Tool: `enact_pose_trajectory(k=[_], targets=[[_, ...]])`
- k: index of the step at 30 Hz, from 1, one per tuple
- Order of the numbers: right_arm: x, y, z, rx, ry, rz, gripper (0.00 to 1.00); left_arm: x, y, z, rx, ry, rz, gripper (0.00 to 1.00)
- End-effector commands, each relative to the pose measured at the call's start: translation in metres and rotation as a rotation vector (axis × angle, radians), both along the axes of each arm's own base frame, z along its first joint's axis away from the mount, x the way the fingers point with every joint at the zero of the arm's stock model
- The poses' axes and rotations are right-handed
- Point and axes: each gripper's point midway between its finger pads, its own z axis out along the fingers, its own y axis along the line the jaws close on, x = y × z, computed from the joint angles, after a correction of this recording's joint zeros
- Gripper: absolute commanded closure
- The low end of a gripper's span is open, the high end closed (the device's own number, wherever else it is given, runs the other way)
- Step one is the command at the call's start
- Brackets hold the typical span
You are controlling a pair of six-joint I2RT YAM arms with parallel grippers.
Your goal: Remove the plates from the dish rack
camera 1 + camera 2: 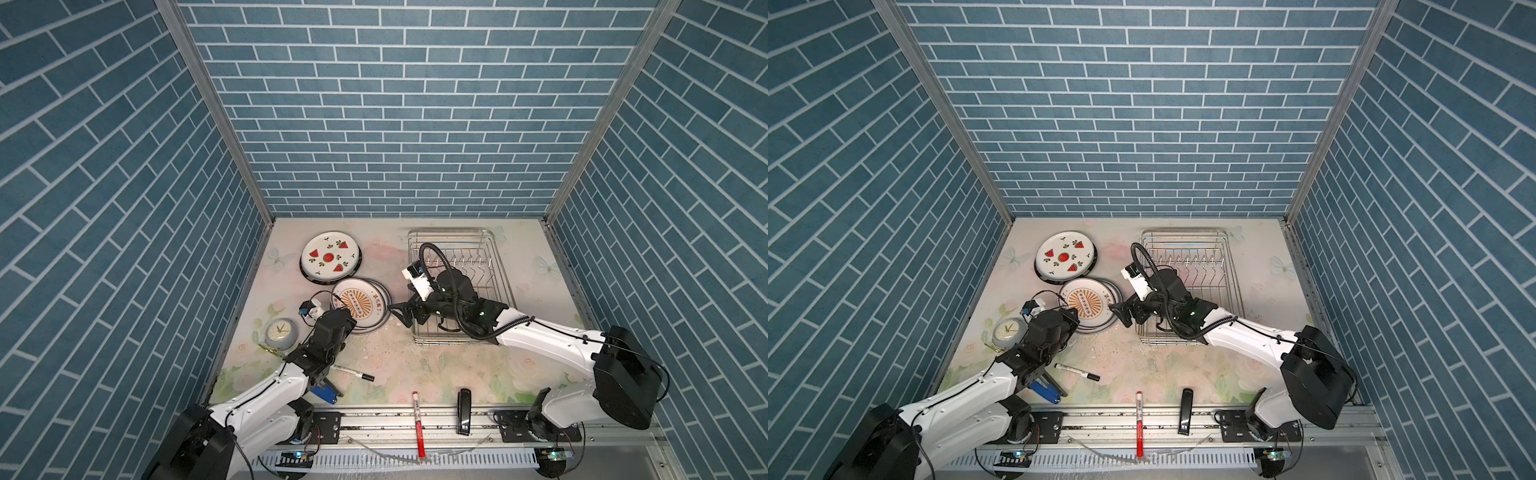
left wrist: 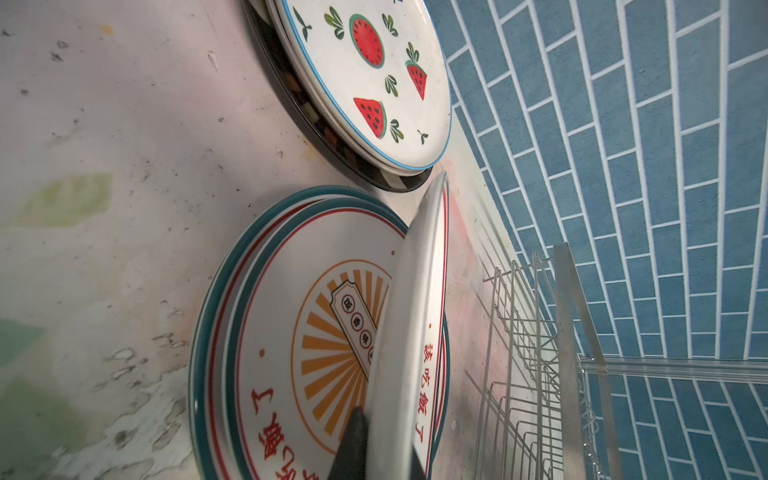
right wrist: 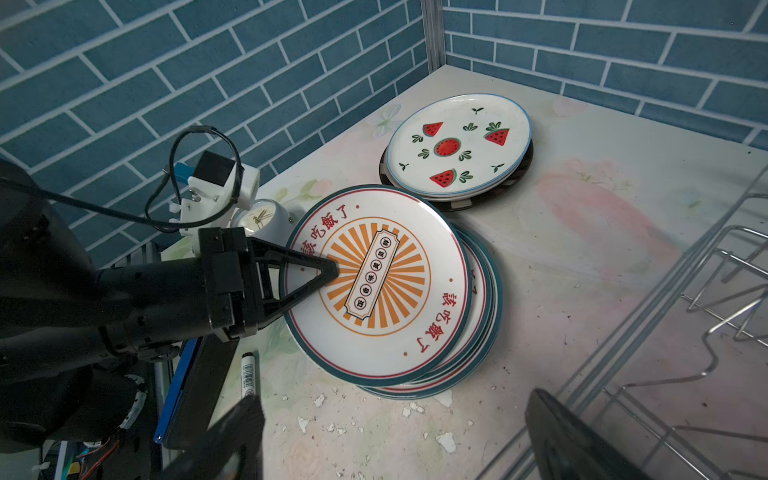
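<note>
Top sunburst plate (image 3: pixel 376 286) clamped at its rim by the closed left gripper (image 3: pixel 332 272), tilted above the plate stack (image 3: pixel 490 299) left of centre, watermelon plate (image 1: pixel 329 254) laid further back, right gripper (image 1: pixel 398 316) spread wide and empty beside the wire dish rack (image 1: pixel 494 249), right of centre.

On the worktop (image 1: pixel 415 365) the dish rack (image 1: pixel 451 232) stands right; two stacks of plates (image 1: pixel 330 258) lie left of it, a clock (image 1: pixel 281 332) left before them

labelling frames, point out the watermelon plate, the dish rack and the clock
watermelon plate (image 1: pixel 329 257), in a top view, centre melon print
dish rack (image 1: pixel 453 232), in a top view, far rim
clock (image 1: pixel 281 329), in a top view, dial face
</note>
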Motion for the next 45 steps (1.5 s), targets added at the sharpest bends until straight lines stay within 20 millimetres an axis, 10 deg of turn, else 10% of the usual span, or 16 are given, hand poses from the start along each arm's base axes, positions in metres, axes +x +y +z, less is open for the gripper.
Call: enact_pose_trajectory(k=[1, 11, 18, 25, 45], targets=[[-0.005, 0.017, 0.012, 0.005, -0.028, 0.089, 0.01, 0.009, 0.003, 0.015, -0.032, -0.034, 0.045, 0.99], [0.0, 0.023, -0.002, -0.05, -0.006, 0.085, 0.03, 0.011, 0.001, -0.004, -0.046, 0.027, 0.036, 0.76], [0.002, 0.024, -0.004, -0.065, -0.011, 0.08, 0.03, 0.008, 0.013, -0.013, 0.01, 0.095, 0.089, 0.34], [0.001, 0.025, -0.004, -0.055, -0.012, 0.092, 0.03, 0.013, 0.011, -0.011, 0.078, 0.155, 0.079, 0.19], [0.008, 0.02, -0.006, -0.084, -0.034, 0.052, 0.03, 0.006, 0.033, -0.011, 0.166, 0.221, 0.177, 0.15]])
